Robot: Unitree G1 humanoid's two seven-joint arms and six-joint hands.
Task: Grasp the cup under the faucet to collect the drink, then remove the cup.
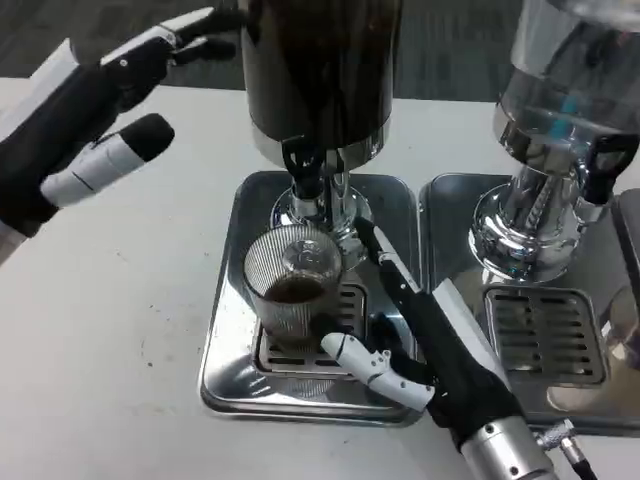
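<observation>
A ribbed clear cup with dark drink in its bottom stands on the grate of the steel drip tray, right under the black faucet of the dark drink dispenser. My right hand is open at the right of the cup: the thumb lies against its lower front, and a long finger runs up beside its right wall. My left hand hangs raised at the upper left, fingers spread and empty, its fingertips close to the dispenser's left side.
A second dispenser with a clear tank and black tap stands on its own drip tray at the right, close to my right forearm. White tabletop stretches to the left of the trays.
</observation>
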